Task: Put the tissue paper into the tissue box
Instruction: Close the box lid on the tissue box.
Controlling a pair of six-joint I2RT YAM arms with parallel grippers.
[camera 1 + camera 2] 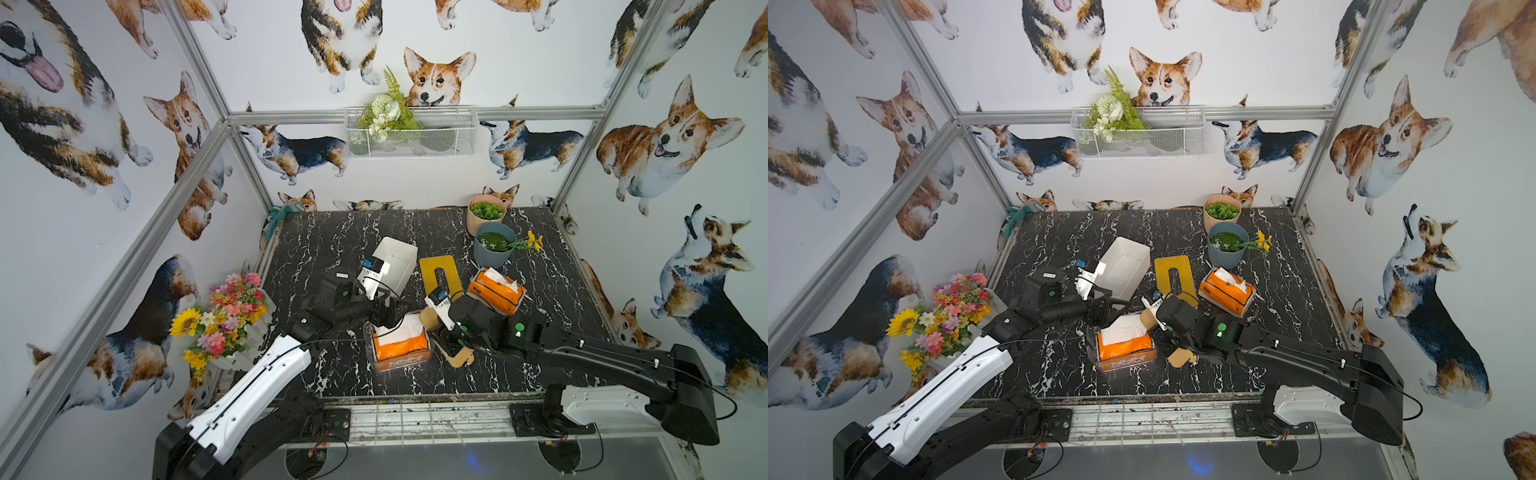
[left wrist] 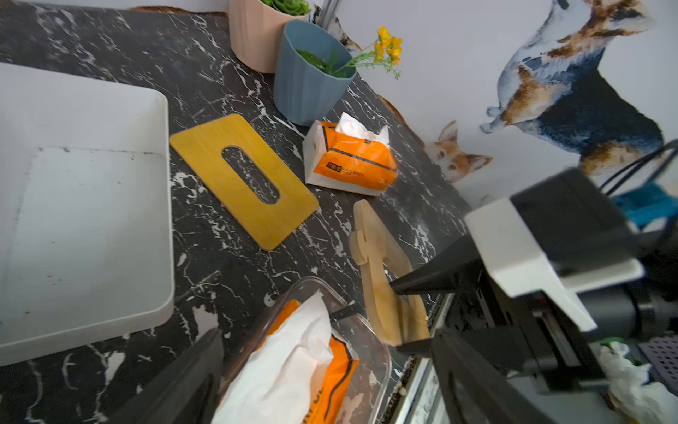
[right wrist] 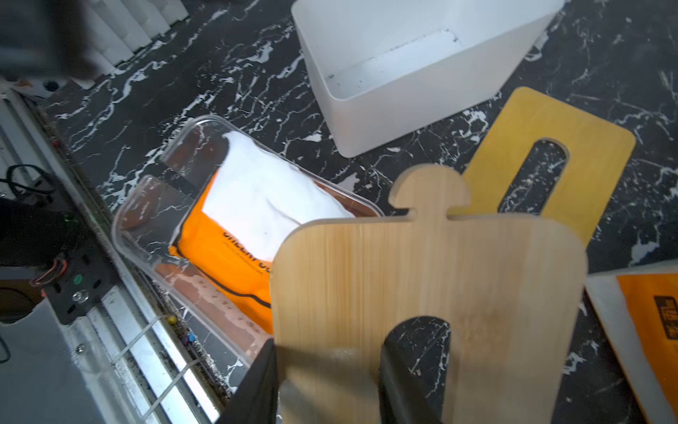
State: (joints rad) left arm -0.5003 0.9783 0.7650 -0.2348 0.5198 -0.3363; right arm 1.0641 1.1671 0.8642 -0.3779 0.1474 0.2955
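An orange tissue paper pack [image 1: 401,343] with white tissue sticking out lies inside a clear tissue box [image 1: 376,365] near the table's front edge. My left gripper [image 2: 330,385] hovers over it, open, one finger on each side and neither touching. Just right of the clear box, my right gripper [image 3: 330,385] is shut on a light wooden lid [image 3: 429,271], one finger through its slot. A second orange tissue pack [image 1: 496,293] lies farther right. An empty white tissue box [image 1: 395,262] stands behind, with a yellow slotted lid [image 1: 441,274] flat beside it.
A pink pot [image 1: 486,214] and a blue pot [image 1: 492,249] with yellow flowers stand at the back right. A bouquet [image 1: 224,320] sits at the table's left edge. A wire basket [image 1: 409,133] hangs on the back wall.
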